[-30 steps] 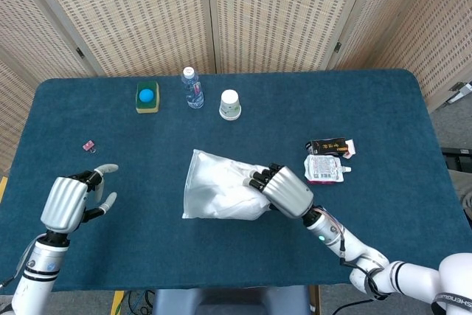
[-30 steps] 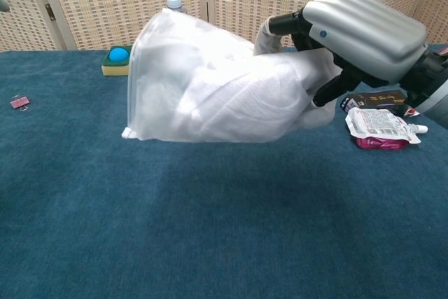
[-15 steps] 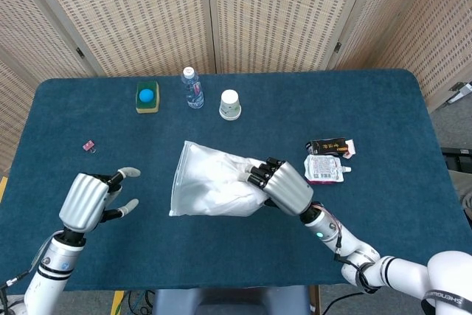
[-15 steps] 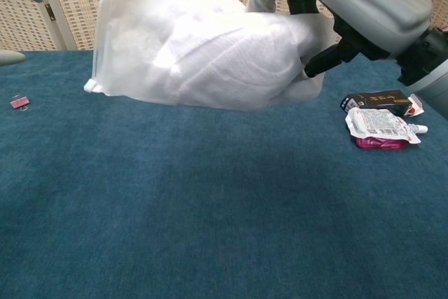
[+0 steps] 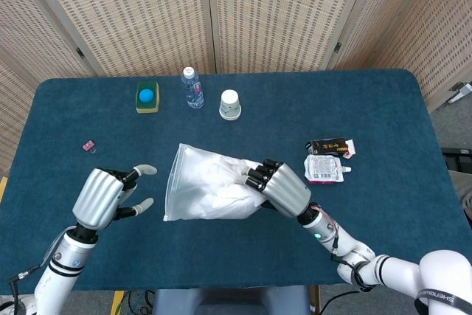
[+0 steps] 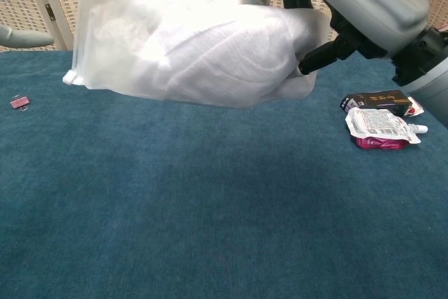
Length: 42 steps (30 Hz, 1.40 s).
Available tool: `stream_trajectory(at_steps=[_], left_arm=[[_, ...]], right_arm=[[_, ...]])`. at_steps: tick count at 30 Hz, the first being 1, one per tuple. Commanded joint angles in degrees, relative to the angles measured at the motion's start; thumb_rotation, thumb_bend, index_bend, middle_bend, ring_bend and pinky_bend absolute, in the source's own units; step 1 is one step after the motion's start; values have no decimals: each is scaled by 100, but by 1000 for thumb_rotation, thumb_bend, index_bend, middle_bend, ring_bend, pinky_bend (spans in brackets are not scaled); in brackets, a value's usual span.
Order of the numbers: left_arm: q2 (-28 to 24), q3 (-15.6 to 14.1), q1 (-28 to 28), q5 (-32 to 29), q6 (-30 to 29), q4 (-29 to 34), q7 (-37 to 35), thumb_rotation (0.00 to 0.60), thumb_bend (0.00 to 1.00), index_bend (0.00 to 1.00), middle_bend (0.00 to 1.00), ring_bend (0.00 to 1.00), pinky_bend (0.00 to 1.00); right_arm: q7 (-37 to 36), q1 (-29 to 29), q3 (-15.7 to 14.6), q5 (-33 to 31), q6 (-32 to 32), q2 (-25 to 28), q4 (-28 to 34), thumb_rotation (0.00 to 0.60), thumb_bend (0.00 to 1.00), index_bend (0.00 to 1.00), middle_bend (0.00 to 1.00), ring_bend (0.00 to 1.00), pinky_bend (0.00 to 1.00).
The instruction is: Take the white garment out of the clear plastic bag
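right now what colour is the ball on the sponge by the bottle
Blue ball, on a yellow-and-green sponge; head view shows it best.

left hand (image 5: pixel 103 195): ribbed silver-grey shell, pale grey fingertips, black inner parts | right hand (image 5: pixel 279 186): same silver shell, black finger segments, small blue dot on shell in chest view | forearms: glossy white, thin cables at wrists

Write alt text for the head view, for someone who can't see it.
The right hand holds up a clear plastic bag with a white garment inside, above a blue table. The open left hand moves towards it.
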State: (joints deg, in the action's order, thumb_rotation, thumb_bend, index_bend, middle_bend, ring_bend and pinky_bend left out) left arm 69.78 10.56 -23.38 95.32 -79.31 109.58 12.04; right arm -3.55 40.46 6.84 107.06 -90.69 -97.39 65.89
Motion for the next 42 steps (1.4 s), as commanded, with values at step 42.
stream_trajectory(at_steps=[42], left_arm=[[53, -69, -246, -64, 29, 233, 53, 600, 74, 398, 1000, 865, 940]], right_arm=[[-187, 96, -87, 32, -284, -208, -287, 600, 776, 718, 767, 719, 714]])
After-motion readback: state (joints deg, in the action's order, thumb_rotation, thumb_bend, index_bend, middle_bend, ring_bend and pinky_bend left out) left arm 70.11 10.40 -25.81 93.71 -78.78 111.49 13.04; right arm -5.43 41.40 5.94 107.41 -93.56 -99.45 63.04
